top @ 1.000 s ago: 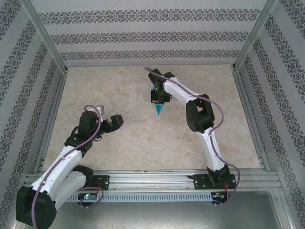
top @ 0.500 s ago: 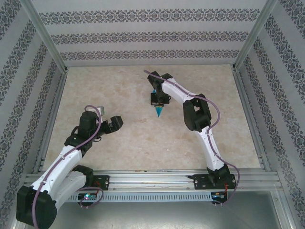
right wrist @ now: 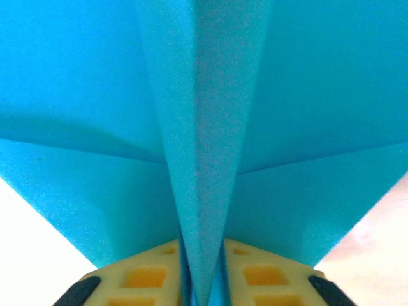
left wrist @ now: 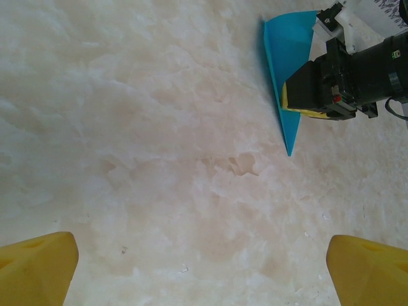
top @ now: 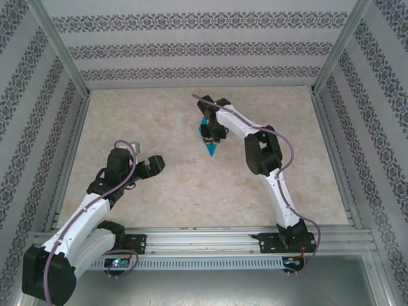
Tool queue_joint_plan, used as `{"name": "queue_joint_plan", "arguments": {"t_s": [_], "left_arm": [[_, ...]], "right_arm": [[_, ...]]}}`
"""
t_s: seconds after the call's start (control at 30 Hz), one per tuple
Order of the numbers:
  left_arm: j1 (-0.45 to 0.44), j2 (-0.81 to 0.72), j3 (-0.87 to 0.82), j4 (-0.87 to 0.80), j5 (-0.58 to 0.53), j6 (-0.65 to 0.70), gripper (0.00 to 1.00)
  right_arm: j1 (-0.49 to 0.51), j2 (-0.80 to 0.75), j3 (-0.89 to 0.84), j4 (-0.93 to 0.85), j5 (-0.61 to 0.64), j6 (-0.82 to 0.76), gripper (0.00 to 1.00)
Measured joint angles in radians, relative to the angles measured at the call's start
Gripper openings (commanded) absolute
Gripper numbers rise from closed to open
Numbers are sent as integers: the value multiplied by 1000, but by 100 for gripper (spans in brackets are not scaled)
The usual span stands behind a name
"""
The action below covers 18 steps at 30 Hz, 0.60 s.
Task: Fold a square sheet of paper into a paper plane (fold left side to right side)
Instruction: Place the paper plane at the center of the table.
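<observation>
The square sheet of paper is folded into a turquoise paper plane, a narrow dart whose point faces the near edge, at mid-table. My right gripper stands over its rear half. In the right wrist view the plane's centre fold runs down between the two yellow fingertips, which sit tight against it on both sides, with the wings spread left and right. My right gripper is shut on that fold. My left gripper hovers open at the left, apart from the plane, its yellow fingertips wide with bare table between them.
The marble-patterned tabletop is fenced by aluminium rails and patterned walls on three sides. In the left wrist view the black body of the right gripper lies over the plane at the top right.
The right arm has come down slightly at the plane, and a little more blue shows beside the gripper. The left arm has not moved.
</observation>
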Motion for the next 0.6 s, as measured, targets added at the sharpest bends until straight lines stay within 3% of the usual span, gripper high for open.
{"name": "queue_joint_plan", "arguments": {"t_s": [0.23,0.6], "left_arm": [[4,6,10,-6,0,12,100],[6,18,27,-17,4,14,100]], "right_arm": [[1,0,-2,4,-3,0,37],[3,-33,-55,26,1,13,37]]}}
